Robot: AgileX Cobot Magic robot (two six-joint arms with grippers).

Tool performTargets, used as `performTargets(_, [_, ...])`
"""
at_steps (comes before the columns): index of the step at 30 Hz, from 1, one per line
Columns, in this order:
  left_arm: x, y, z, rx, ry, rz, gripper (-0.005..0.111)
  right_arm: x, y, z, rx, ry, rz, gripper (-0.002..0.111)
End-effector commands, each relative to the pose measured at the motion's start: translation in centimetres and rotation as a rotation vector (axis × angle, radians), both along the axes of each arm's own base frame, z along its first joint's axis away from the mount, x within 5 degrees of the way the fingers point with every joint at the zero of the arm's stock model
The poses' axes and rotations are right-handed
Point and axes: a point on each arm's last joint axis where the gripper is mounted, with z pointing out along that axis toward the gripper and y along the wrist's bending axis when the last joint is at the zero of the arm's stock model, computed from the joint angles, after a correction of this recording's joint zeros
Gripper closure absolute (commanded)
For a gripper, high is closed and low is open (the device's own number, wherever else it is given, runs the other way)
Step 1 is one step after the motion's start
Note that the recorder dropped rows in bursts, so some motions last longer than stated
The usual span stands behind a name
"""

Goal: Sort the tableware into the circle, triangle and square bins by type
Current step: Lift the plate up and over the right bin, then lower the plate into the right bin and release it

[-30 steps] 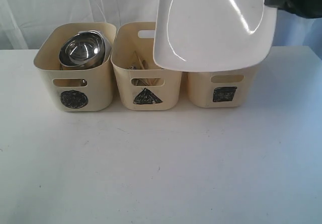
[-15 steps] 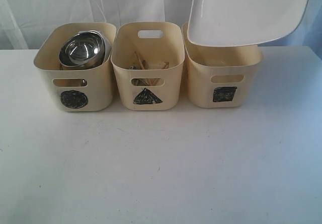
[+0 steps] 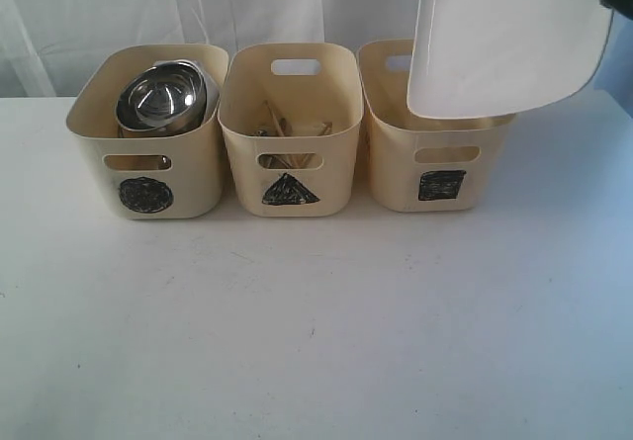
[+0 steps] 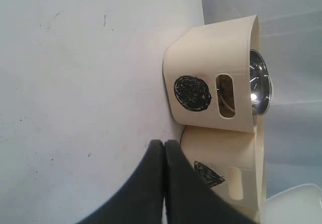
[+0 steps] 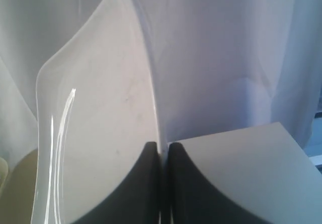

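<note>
In the exterior view, the large white square plate [image 3: 504, 44] hung steeply tilted over the cream plastic tub marked with a black square [image 3: 394, 178], with its lower edge near the rim. In the left wrist view, the left gripper [image 4: 164, 146] was closed on nothing. In the right wrist view, the right gripper [image 5: 162, 151] pinched the plate's thin rim. The plate looked glossy, stiff and breakable. Held by one edge, it would likely pivot or slip, so a deeper bite over the rim seemed wiser.
</note>
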Motion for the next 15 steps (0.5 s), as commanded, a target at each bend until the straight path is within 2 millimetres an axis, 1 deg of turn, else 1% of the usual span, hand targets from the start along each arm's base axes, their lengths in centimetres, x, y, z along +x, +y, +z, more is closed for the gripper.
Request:
performTargets(1, [0.0,0.0,0.0,0.009,-0.002,0.002,0.107,1.6,-0.4,-0.6,-0.031,-0.004,-0.029,0.108])
performTargets(7, [0.0,0.1,0.0,0.013,-0.003,0.002,0.107,3.6,-0.2,-0.8,-0.041,-0.002,-0.009,0.108])
performTargets(15, [0.0,0.1,0.0,0.013,-0.003,0.002,0.107,5.3,0.6,-1.6,-0.036,0.054,0.074,0.108])
